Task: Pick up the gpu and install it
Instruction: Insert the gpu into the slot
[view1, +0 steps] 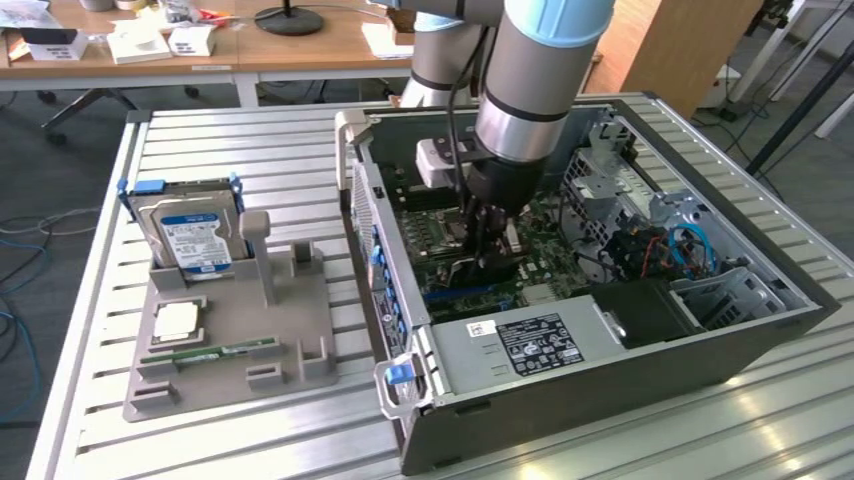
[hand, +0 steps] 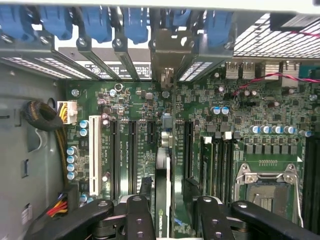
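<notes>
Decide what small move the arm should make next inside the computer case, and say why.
Probably lift straight up. The fingers stand open on either side of the graphics card without gripping it, and the card already stands upright in its slot on the motherboard.

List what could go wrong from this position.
1. The gpu stands edge-on on the motherboard between the open fingers of the gripper. Whether it is fully seated cannot be told; if it isn't, it may tilt or pop loose.
2. The fingers sit low among the neighbouring slots, so any sideways drift could scrape the board or knock the card.
</notes>
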